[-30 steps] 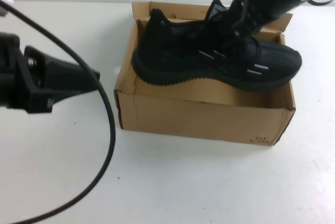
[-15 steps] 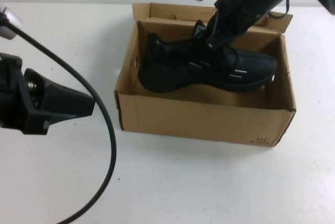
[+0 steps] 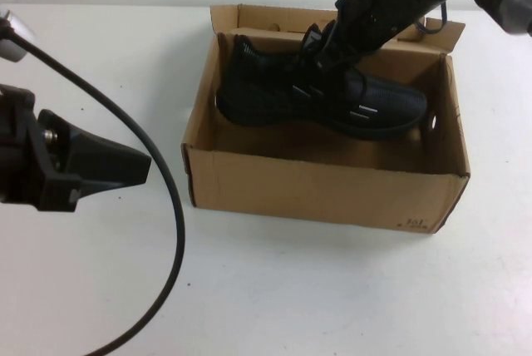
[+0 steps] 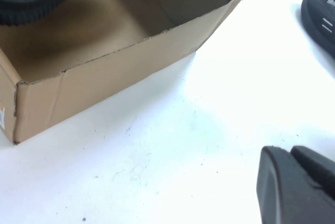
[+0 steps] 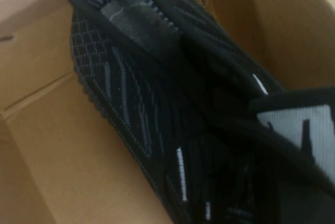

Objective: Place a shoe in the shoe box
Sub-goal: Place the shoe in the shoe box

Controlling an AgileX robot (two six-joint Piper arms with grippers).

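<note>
The black lace-up sneaker (image 3: 320,94) sits inside the brown cardboard shoe box (image 3: 324,185). The right gripper (image 3: 337,40) is clamped on its tongue, fingertips hidden. The left gripper (image 4: 296,187) is closed, above the white worktop (image 3: 274,289).

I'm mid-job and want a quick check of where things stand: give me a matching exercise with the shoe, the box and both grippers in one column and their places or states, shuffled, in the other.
Column one:
1. shoe
2. box
3. left gripper
4. right gripper

Column two:
A. shut, beside the box, above bare table
B. shut on the shoe's tongue area
C. brown cardboard, flaps open
D. black, down inside the box

Pairs: 1-D, 2-C, 3-A, 4-B
</note>
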